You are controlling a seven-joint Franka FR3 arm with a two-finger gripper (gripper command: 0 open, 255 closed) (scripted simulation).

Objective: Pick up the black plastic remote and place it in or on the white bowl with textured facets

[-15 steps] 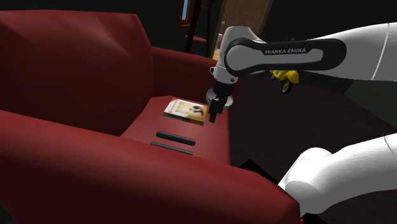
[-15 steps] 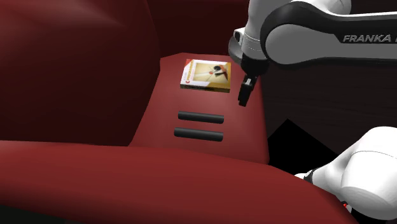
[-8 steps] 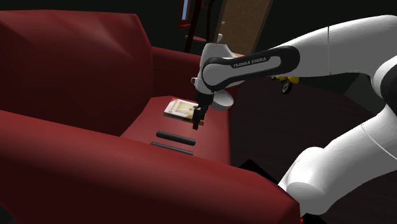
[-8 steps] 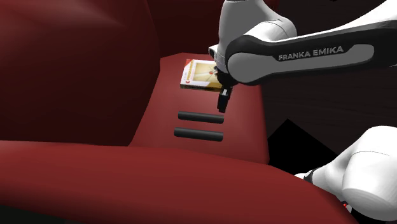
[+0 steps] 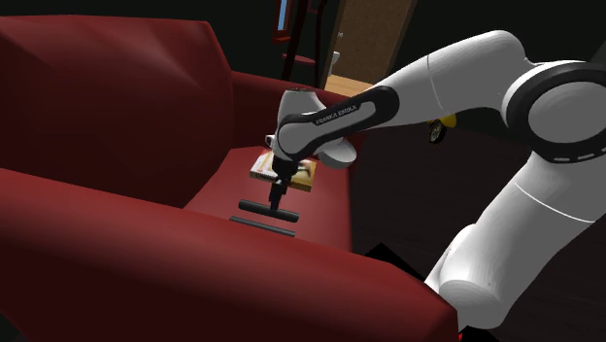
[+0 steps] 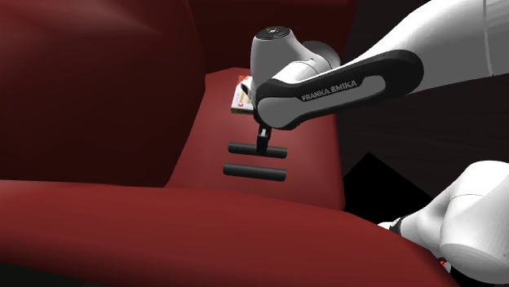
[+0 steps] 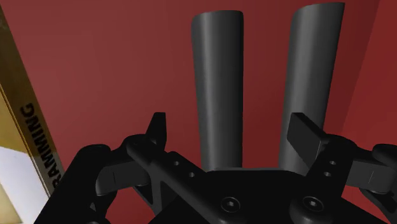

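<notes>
White capitals reading "FRANKA EMIKA" run along the dark link of the arm (image 5: pixel 342 114) in the shoulder view and show again on that link in the second exterior view. The only other legible writing is on the yellow spine of the book (image 7: pixel 14 127): in the wrist view, black capitals ending in "AMMING" run down it, and the earlier letters are cut off. The book's pale cover carries a small red mark and a picture too small to read (image 6: pixel 242 93). The remote (image 6: pixel 243 148) is a long, slim bar, dark grey to black, with rounded edges and a smooth, plain top. It lies flat on the seat of the red sofa (image 5: pixel 117 107), crosswise to the seat's length and just in front of the book (image 5: pixel 259 167). A second remote (image 6: pixel 254 172) of the same shape and colour lies parallel to it, close beside it on the side away from the book. The gripper (image 6: pixel 262 145) points straight down at the remote (image 5: pixel 251 205), over its middle, with the fingertips at or just above its top. In the wrist view the gripper (image 7: pixel 232 130) is spread wide, its two black fingers (image 7: pixel 157 130) well apart. The remote (image 7: pixel 217 83) runs up between them without touching either, and the second remote (image 7: pixel 315 70) passes behind the other finger.
</notes>
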